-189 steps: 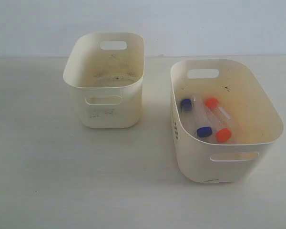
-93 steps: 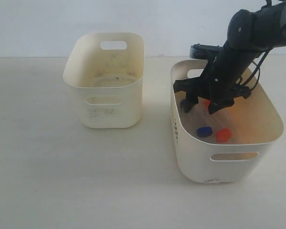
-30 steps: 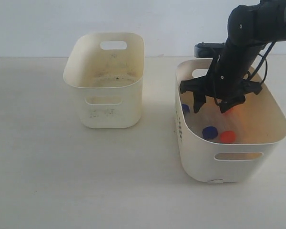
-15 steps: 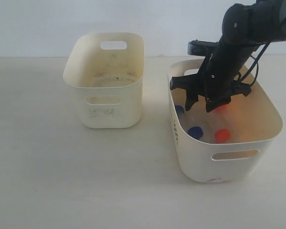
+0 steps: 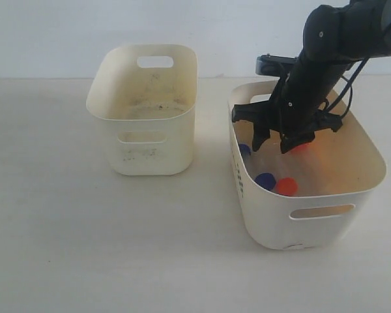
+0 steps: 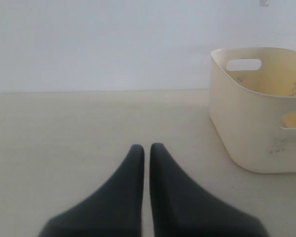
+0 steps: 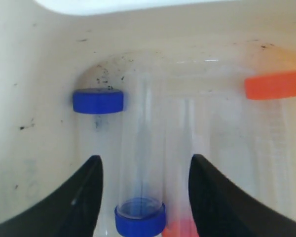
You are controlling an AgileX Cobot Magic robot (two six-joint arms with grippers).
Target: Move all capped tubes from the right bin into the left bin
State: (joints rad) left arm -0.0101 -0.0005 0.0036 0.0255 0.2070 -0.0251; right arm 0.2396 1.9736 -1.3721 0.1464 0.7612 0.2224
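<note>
The right bin [image 5: 267, 222] holds several capped tubes. In the exterior view two blue caps [image 5: 265, 180] [image 5: 245, 149] and an orange-red cap [image 5: 287, 186] show, and a second orange-red one [image 5: 302, 147] peeks from behind the fingers. My right gripper [image 5: 272, 147] is down inside this bin, open. In the right wrist view it [image 7: 145, 158] straddles a blue-capped tube [image 7: 140, 216] and an orange-capped tube [image 7: 180, 229] lying side by side, with a gap to the tube at one finger. Another blue cap [image 7: 98, 101] and orange cap [image 7: 275, 84] lie farther off. The left bin [image 5: 150, 153] holds no tubes. My left gripper [image 6: 146, 147] is shut above the bare table.
The left bin [image 6: 246, 128] shows to one side in the left wrist view. A pale wall runs behind the table. The right arm and its cables hang over the right bin's back rim [image 5: 274, 88].
Over the last second the right bin slid a little to the left with my gripper inside, and the jaws narrowed. Since half a second ago the near orange cap has shifted left toward the blue cap.
</note>
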